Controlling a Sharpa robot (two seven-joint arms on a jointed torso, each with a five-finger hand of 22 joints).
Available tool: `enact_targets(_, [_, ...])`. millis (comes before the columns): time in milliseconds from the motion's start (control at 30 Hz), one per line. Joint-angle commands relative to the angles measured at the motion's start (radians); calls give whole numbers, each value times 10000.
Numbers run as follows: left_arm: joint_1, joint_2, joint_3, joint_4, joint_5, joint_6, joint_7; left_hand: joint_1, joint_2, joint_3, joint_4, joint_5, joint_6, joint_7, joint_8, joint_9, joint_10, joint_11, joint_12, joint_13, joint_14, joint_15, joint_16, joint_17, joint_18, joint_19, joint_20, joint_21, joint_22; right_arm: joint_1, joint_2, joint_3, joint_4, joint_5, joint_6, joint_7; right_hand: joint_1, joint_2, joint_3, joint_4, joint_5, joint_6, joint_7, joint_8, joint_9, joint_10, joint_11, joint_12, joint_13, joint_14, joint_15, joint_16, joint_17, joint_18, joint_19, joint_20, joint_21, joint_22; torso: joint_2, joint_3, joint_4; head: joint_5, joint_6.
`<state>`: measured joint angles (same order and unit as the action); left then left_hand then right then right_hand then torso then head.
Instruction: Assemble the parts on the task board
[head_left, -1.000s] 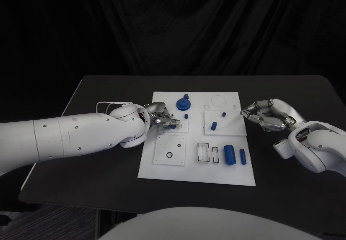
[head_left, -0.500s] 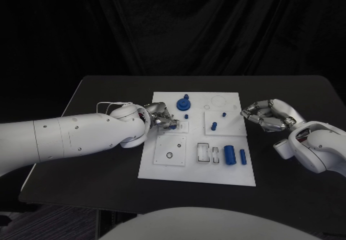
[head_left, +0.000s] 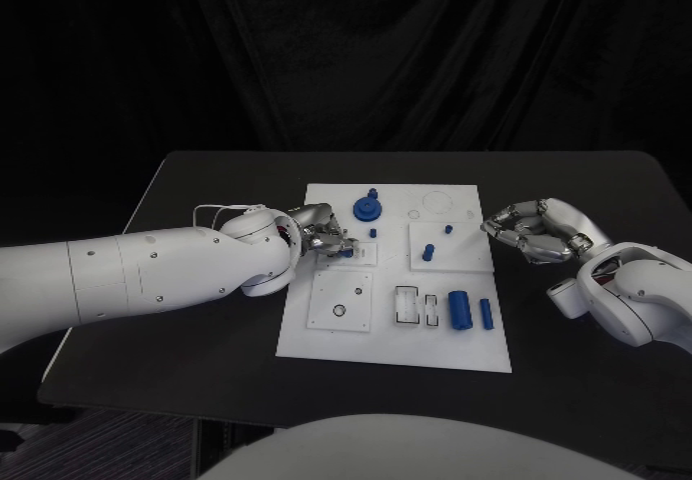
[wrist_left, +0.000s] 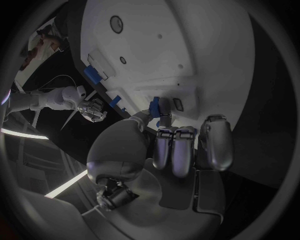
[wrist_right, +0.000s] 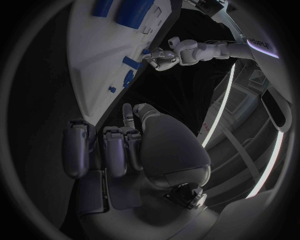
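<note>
No readable text, labels, brands or numbers anywhere. The task board carried only unmarked outlines and slots. A dark mark on the other arm in the right wrist view was too small and blurred to read.

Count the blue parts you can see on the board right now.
7. A gear at the far edge, a small peg just nearer, one part in the left hand's fingers, two pegs right of centre, two cylinders near the front. The hand may hide more.
</note>
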<state>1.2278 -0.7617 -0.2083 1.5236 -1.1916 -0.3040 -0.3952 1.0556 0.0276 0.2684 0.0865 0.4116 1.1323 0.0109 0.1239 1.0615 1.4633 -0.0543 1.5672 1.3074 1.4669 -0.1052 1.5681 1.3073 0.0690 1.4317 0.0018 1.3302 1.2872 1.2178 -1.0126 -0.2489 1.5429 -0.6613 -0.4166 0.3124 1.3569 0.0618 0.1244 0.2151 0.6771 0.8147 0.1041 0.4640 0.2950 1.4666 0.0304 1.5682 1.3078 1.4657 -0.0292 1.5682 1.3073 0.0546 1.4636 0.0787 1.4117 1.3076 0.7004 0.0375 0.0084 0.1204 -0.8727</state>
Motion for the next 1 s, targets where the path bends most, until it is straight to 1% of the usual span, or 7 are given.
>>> enact_targets(33, [-61,26,-30,-46,-13,-185,147,71,-1,128,-132,20,-3,-19,-18,-18,1075,-61,36,2633,1039,-68,27,2635,73,70,-24,-11,15,-22,-19,5,17,0,80,-157,119,-1,37,-33,25,-75,27,31,6,1042,-4,26,2630,1051,-45,26,2635,-101,153,-38,-58,2043,-5,3,3,-2,1])
enact_targets(300, [-62,49,-30,-114,-13,-268,160,-27,-9,182,-106,-185,21,-6,-5,-3,1075,-50,36,2633,1039,-65,27,2635,74,73,-22,-20,20,-22,-19,5,18,0,79,-157,119,-1,37,-33,25,-75,27,31,6,1042,-4,26,2630,1051,-45,26,2635,-101,153,-38,-58,2043,-3,0,-11,31,1])
enact_targets(500, [-62,64,-30,-127,-13,-253,149,-178,-22,204,-43,-537,34,1,-2,10,1075,-42,36,2633,1039,-57,27,2635,75,74,-17,-36,24,-22,-8,5,14,0,87,-160,119,-1,37,-33,25,-75,27,31,6,1042,-4,26,2630,1051,-45,26,2635,-101,153,-38,-58,2043,1,-2,-9,29,1])
enact_targets(533, [-63,68,-30,-127,-13,-234,144,-220,-26,198,-20,-629,38,3,-2,12,1075,-40,36,2633,1039,-57,27,2635,77,73,-14,-45,22,-22,-6,5,13,0,88,-160,119,-1,37,-33,25,-75,27,31,6,1042,-4,26,2630,1051,-45,26,2635,-101,153,-38,-58,2043,1,-2,-9,29,1])
enact_targets(567, [-63,71,-30,-125,-13,-219,139,-319,-34,158,44,-874,53,7,1,17,1075,-36,36,2633,1039,-51,27,2635,75,76,-10,-47,31,-22,-4,5,12,0,88,-160,119,-1,37,-33,25,-75,27,31,6,1042,-4,26,2630,1051,-45,26,2635,-101,153,-38,-58,2043,0,-1,-9,28,1])
enact_targets(667, [-64,74,-30,-109,-13,-173,121,-397,-47,115,94,-1061,61,11,0,21,1075,-32,36,2633,1039,-49,27,2635,76,78,-9,-54,37,-22,-5,5,12,0,87,-160,119,-1,37,-33,25,-75,27,31,6,1042,-4,26,2630,1051,-45,26,2635,-101,153,-38,-58,2043,-6,4,-11,22,1])
enact_targets(1000, [-70,49,-30,-31,-13,-6,65,-499,-97,27,155,-1228,71,17,-3,22,1075,-27,36,2633,1039,-46,27,2635,78,78,-5,-65,41,-22,-8,5,12,0,90,-175,121,-12,75,-64,53,-86,32,56,4,1042,1,26,2630,1051,-42,26,2635,-98,146,-35,-69,2039,-13,7,-19,32,1])
